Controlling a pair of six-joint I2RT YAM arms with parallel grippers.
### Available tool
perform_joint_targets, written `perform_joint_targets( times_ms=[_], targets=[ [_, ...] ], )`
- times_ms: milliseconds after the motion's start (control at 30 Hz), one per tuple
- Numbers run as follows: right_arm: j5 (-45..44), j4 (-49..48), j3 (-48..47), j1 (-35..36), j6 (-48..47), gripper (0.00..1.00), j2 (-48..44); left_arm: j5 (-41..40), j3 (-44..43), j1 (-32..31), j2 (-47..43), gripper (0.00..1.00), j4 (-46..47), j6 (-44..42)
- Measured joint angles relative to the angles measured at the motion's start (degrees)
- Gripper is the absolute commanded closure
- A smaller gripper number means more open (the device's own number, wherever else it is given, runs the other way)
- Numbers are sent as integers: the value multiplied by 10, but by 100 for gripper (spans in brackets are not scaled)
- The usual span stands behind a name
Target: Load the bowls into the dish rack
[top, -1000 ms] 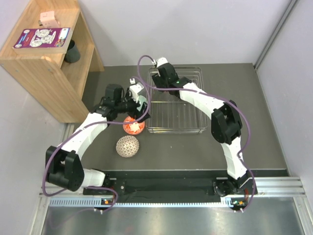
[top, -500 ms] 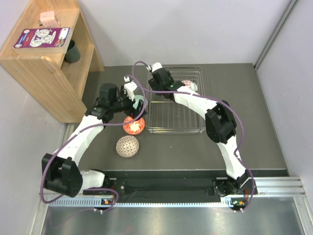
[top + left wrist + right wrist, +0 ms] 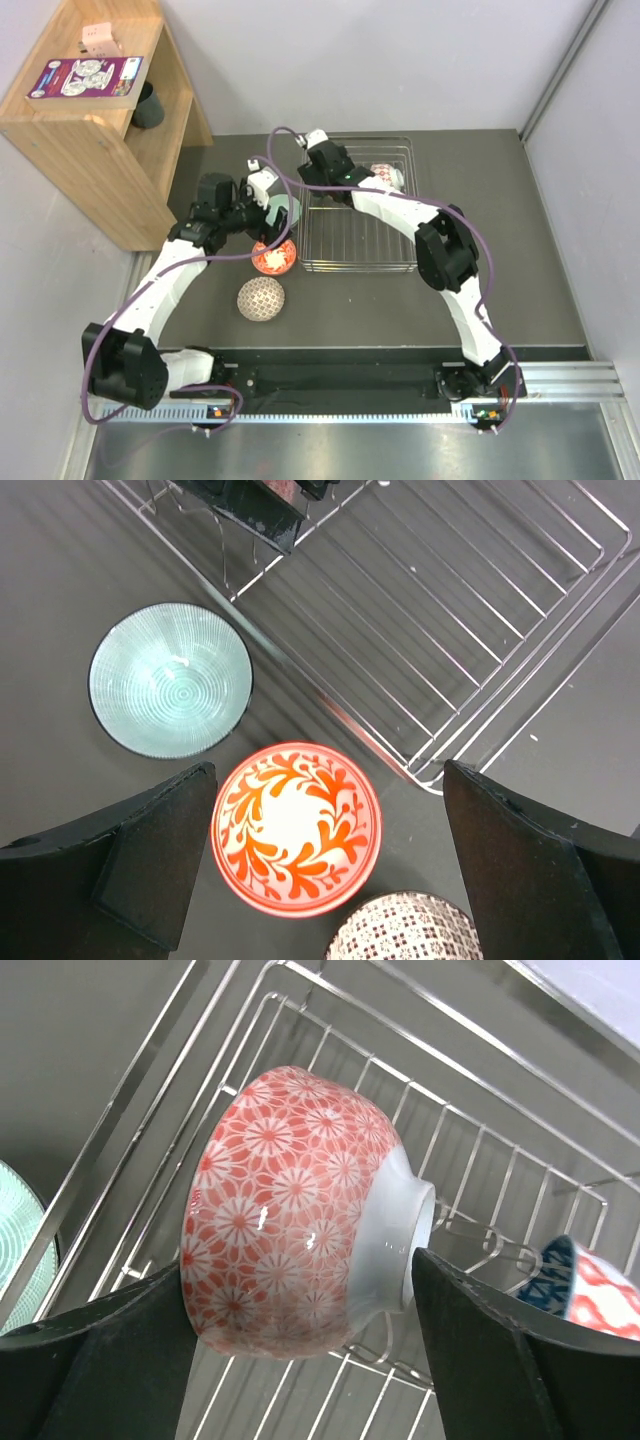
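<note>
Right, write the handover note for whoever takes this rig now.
Left gripper: open, empty, above the red-orange floral bowl.
Right gripper: opening around the pink-patterned bowl, on its side over the dish rack.
Done: blue mosaic bowl in the rack.
Left: seat the pink one, then load the mint bowl, floral bowl and mesh bowl, all beside the rack.

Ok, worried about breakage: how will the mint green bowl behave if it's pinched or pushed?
The mint green bowl shows glossy highlights, so it's probably glazed: rigid, slippery, chip-prone. It sits upright, mouth up, so a push should slide it rather than roll it.
</note>
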State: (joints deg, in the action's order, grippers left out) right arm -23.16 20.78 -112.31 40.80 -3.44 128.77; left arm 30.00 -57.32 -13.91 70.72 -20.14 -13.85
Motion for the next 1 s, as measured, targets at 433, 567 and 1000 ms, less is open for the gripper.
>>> perform_joint_targets(
  times_ms=[433,567,1000],
  targets=[
    [-16,3,-3,5,-4,10,10,-54,0,20,-16,1,-17,-8],
    [-25,1,6,8,-11,8,-6,-68,0,54,-12,1,-15,0],
    [-53,-64,94,10,-50,5,-191,-71,-13,79,106,1,7,5]
  ],
)
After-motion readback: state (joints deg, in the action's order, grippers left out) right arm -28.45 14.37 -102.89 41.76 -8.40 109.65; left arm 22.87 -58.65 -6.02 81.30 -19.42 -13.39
